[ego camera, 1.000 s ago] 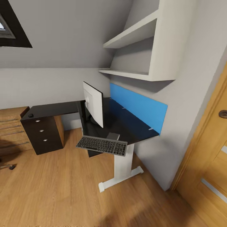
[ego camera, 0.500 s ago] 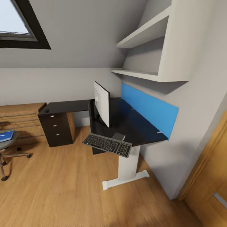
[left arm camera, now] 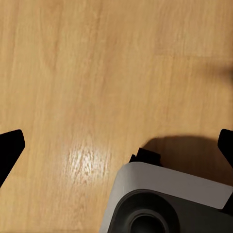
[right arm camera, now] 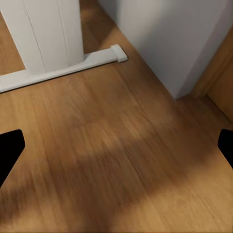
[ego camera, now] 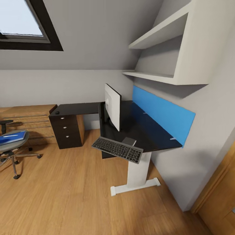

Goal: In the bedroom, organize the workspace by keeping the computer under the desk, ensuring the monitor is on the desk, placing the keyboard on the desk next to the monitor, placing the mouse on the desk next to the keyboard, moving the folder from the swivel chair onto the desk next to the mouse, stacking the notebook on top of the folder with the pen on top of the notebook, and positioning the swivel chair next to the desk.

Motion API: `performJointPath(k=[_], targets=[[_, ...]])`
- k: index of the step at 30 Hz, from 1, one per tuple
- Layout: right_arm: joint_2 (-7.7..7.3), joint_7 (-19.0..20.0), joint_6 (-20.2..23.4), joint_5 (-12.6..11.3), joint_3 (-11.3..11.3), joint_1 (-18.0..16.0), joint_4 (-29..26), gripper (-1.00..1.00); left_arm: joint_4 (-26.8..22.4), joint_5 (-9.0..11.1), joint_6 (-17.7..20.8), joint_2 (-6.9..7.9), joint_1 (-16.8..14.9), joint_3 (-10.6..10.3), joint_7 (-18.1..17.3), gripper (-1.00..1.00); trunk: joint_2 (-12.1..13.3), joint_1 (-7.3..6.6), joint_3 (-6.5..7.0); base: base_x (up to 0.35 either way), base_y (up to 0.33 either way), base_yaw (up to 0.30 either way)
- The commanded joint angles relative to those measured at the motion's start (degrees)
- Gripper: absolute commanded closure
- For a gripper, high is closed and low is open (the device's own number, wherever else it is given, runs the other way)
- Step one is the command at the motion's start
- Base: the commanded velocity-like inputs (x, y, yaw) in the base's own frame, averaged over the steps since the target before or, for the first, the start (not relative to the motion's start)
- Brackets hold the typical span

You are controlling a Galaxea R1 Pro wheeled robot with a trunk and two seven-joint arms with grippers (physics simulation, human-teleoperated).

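The black-topped desk (ego camera: 143, 135) on white legs stands against the right wall. On it the monitor (ego camera: 113, 105) stands edge-on, white back showing. The keyboard (ego camera: 117, 149) lies at the near edge, overhanging it. The mouse (ego camera: 57, 112) is a dark lump on the desk's far left end. At the left edge is the swivel chair (ego camera: 7, 147) with the blue folder (ego camera: 11, 137) on its seat. The computer, notebook and pen are out of view. My left gripper (left arm camera: 116, 145) and right gripper (right arm camera: 116, 148) hang open over the wood floor, holding nothing.
A black drawer unit (ego camera: 68, 130) stands under the desk's left wing, with low wood shelves (ego camera: 29, 117) beyond. A blue panel (ego camera: 163, 112) and white wall shelves (ego camera: 163, 55) back the desk. A small grey flat thing (ego camera: 129, 141) lies behind the keyboard. The desk's foot (right arm camera: 63, 65) is close.
The head view has swung left: the desk shifted right in the picture, the door slid off at the right, and the chair with the folder came into view.
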Motion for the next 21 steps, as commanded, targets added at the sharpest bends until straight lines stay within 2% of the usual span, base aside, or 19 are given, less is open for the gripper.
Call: performJointPath(k=[1, 5, 15, 19, 20, 21], targets=[[-0.31, -0.27, -0.27, 0.57, -0.18, -0.05, 0.02, -1.00, 0.02, 0.28, -0.13, -0.01, -0.03, -0.50, 0.30, -1.00, -0.03, 0.00, -0.06, 0.000, 0.000, 0.007], [-0.75, -0.16, -0.33, 0.60, -0.14, -0.02, 0.02, -1.00, 0.02, 0.28, -0.13, -0.01, -0.03, -0.50, 0.32, -1.00, -0.03, 0.00, -0.06, 0.000, 0.000, 0.003], [-0.75, -0.22, -0.38, 0.59, -0.16, -0.03, 0.02, -1.00, 0.02, 0.21, -0.15, -0.01, -0.03, -0.43, 0.30, -1.00, -0.03, 0.00, -0.06, 0.000, 0.000, 0.000], [-0.80, -0.17, 0.16, 0.66, -0.16, -0.08, -5.38, -1.00, 0.02, 0.21, -0.22, -0.01, -0.03, -0.44, 0.37, -1.00, -0.03, 0.00, -0.06, 0.000, 0.000, 0.000], [-0.85, -0.35, 6.84, 0.33, -0.25, -0.23, -15.52, -1.00, 0.02, 0.27, -0.29, -0.01, -0.03, -0.44, 0.38, -1.00, -0.03, 0.00, -0.06, 0.000, 0.000, 0.000], [-0.89, -0.32, 8.43, 0.30, -0.26, -0.26, -16.84, -1.00, 0.02, 0.27, -0.29, 0.00, -0.03, -0.44, 0.38, -1.00, -0.03, 0.00, -0.06, 0.000, 0.000, 0.000]])
